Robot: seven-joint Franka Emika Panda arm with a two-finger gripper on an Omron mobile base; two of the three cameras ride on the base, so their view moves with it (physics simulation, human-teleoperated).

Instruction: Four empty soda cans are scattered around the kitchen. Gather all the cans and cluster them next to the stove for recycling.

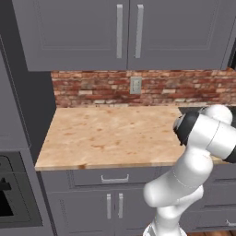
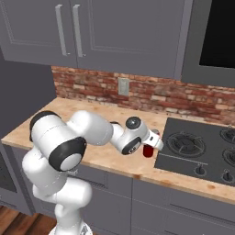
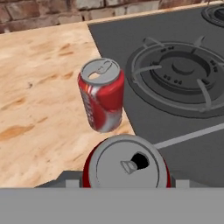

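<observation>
In the hand view a red soda can (image 3: 101,95) with a silver top stands upright on the wooden counter, right beside the left edge of the black stove (image 3: 175,118). A second soda can (image 3: 127,164) sits between my gripper's (image 3: 127,183) fingers, its top facing the camera, and the gripper is shut on it. From the right base view, this held can (image 2: 147,152) hangs under the hand at my gripper (image 2: 149,148), just above the counter by the stove's (image 2: 202,151) front left corner.
The wooden counter (image 1: 106,133) stretches left toward a tall grey cabinet with a wall oven (image 1: 11,193). A brick backsplash with an outlet (image 1: 135,85) runs behind, under grey upper cabinets (image 1: 124,32). Drawers and doors lie below the counter edge.
</observation>
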